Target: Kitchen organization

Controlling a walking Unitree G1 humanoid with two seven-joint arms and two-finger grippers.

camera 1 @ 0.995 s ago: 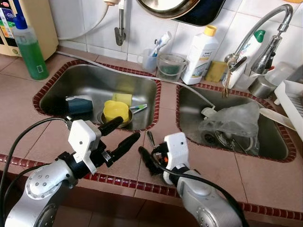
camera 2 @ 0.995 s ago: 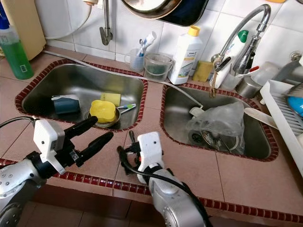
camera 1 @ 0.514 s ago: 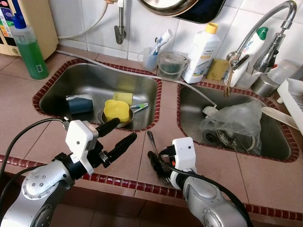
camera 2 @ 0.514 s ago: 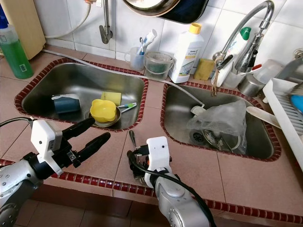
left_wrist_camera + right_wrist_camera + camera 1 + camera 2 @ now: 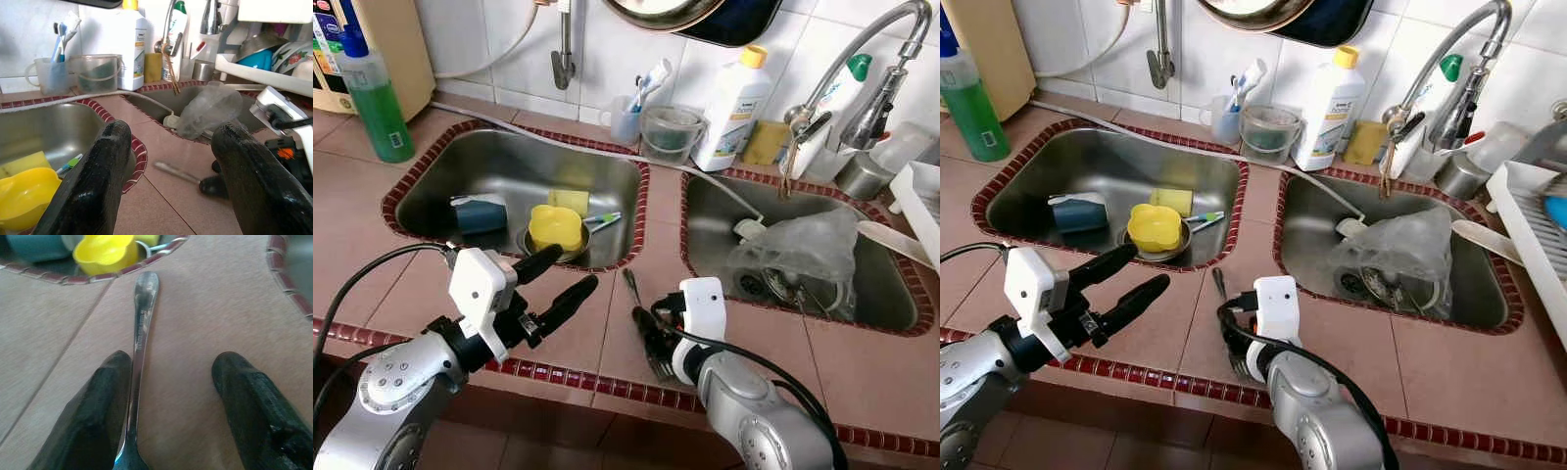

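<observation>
A metal utensil (image 5: 628, 286) lies on the tiled counter strip between the two sinks, its handle end pointing toward the sinks. My right gripper (image 5: 649, 331) is low over its near half and open. In the right wrist view the utensil (image 5: 141, 320) runs between the two fingers (image 5: 105, 401), close against one of them. My left gripper (image 5: 572, 268) hovers open over the counter in front of the left sink (image 5: 431, 186), holding nothing. That sink holds a yellow cup (image 5: 555, 225), a teal cup (image 5: 480, 212) and a yellow sponge (image 5: 567, 201).
The right sink (image 5: 901, 313) holds a crumpled clear plastic bag (image 5: 798, 250). Along the back stand a green bottle (image 5: 374, 103), a toothbrush cup (image 5: 626, 119), a clear tub (image 5: 671, 134), a white bottle (image 5: 734, 98) and the tap (image 5: 862, 59). A dish rack (image 5: 920, 196) is at the far right.
My right gripper has moved to the right and slightly down. The left gripper has hardly moved. The camera shifted slightly.
</observation>
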